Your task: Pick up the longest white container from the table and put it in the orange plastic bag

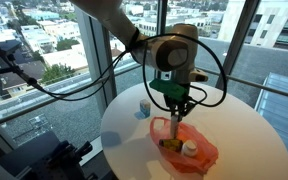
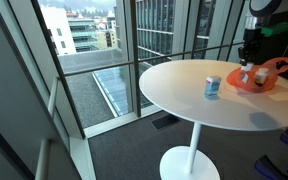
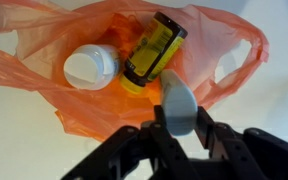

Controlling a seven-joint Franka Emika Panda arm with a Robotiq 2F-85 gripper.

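The big round white counter holds everything, and it stands next to tall windows. The arm reaches over it from above and bends down, so the tool hangs right over the orange bag. That is a good place to be, because anything let go from there should fall into the bag.

The orange bag lies flat on the counter with its mouth pulled wide open, as the wrist view shows. The handles are spread out to the sides. The wide mouth makes it easy to drop things in.

The tool is squeezed onto the long white container, with one finger on each side. The container points down into the open bag. Its lower end is already inside the bag. I think it is low enough for the tool to let go now, so it does not bounce out.

Two things already lie in the bag, close side by side: a yellow and black bottle and a round white tub. The long container may land on them.

A little blue and white cup stands alone on the counter, apart from the bag.
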